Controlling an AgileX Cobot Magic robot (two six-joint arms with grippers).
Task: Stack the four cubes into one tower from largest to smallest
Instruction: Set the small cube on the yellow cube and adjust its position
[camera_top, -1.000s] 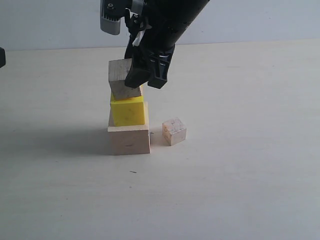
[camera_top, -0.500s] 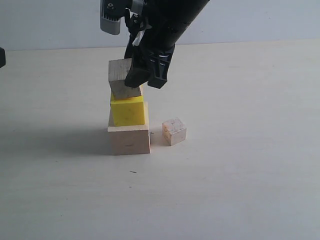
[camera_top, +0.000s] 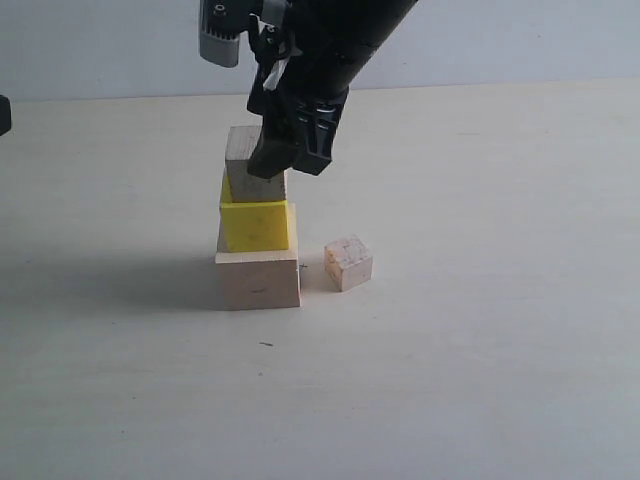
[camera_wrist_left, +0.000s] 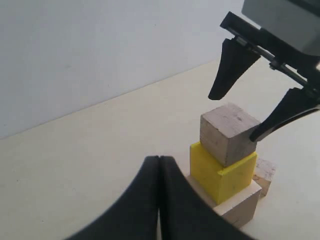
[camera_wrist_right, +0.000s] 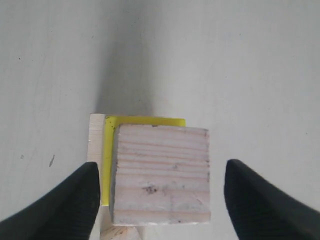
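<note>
The tower stands left of centre: a large pale wooden cube (camera_top: 258, 282) at the bottom, a yellow cube (camera_top: 256, 225) on it, and a small wooden cube (camera_top: 243, 168) on top of that. My right gripper (camera_top: 292, 160) hangs open around the top cube, with a gap on each side between its fingers (camera_wrist_right: 85, 195) and the small cube (camera_wrist_right: 160, 172). The smallest cube (camera_top: 348, 262), with pinkish marks, lies on the table just right of the tower's base. My left gripper (camera_wrist_left: 159, 159) is shut on nothing, higher than the tower (camera_wrist_left: 220, 170).
The pale table (camera_top: 480, 350) runs back to a grey wall (camera_top: 520, 40). A dark part (camera_top: 3, 115) shows at the left edge of the exterior view.
The small wooden cube, held tilted above the yellow cube before, now sits flat on it, slightly lower and to the right. The right gripper has opened off it.
</note>
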